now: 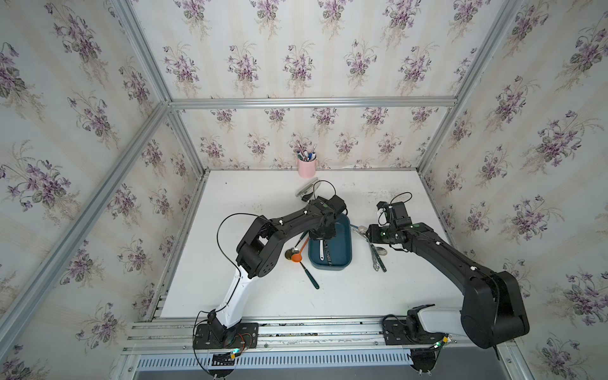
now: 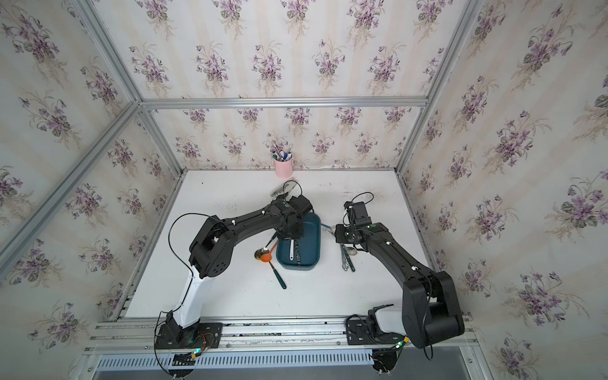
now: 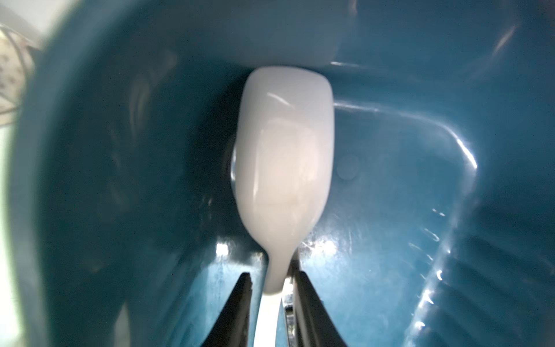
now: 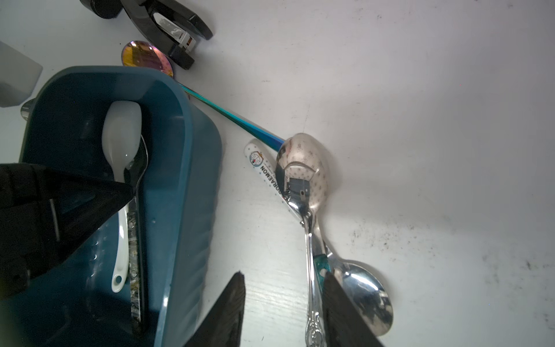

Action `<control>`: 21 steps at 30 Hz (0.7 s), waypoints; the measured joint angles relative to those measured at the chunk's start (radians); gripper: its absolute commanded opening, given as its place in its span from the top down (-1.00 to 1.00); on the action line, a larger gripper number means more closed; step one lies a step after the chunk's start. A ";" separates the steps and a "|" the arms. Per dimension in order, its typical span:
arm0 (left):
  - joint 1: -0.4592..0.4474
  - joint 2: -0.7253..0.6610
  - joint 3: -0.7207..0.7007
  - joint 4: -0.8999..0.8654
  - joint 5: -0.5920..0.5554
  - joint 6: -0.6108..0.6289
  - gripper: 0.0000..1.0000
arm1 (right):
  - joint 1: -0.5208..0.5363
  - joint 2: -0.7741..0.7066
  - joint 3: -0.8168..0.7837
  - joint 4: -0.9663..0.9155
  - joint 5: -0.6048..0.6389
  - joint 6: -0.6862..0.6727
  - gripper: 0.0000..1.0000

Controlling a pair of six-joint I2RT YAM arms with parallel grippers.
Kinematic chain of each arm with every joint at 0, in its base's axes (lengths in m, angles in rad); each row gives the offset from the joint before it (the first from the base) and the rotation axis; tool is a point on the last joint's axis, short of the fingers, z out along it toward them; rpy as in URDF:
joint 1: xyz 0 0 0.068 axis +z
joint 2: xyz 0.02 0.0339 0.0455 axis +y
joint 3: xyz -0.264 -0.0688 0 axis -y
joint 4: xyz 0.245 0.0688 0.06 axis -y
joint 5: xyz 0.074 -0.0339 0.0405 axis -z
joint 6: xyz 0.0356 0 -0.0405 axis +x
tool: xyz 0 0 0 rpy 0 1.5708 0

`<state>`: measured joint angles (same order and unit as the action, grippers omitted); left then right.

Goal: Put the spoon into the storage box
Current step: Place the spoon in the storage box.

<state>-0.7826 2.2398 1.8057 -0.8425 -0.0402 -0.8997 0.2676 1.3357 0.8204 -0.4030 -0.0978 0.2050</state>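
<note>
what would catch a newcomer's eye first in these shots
The dark teal storage box mid-table draws the eye, with a white spoon lying inside it and the left gripper astride its handle, jaws parted. Beside the box, loose spoons lie heaped under the open right gripper, and a pink pen cup stands by the back wall.

White desk (image 1: 263, 296) - scuffed, with dark specks on the far right. Directly on it: teal storage box (image 1: 342, 245) mid-desk; orange spoon (image 1: 297, 257) and green-handled spoon (image 1: 311, 278) crossed just beside its left wall; steel spoons (image 1: 378, 260) piled near its right wall; pink pen cup (image 1: 306, 168) at the far edge; flat grey item (image 1: 306, 190) near it - can't identify.
</note>
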 measured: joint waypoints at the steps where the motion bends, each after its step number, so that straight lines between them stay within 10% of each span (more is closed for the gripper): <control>1: -0.001 -0.002 0.000 -0.001 -0.001 0.002 0.12 | -0.002 0.000 0.000 0.001 0.000 -0.001 0.08; 21: 0.030 -0.235 0.010 -0.007 -0.121 0.412 -0.65 | -0.037 0.104 0.000 -0.002 -0.010 -0.105 0.12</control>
<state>-0.7525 2.0048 1.8156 -0.8494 -0.1616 -0.4873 0.2306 1.4399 0.8204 -0.4049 -0.1078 0.1001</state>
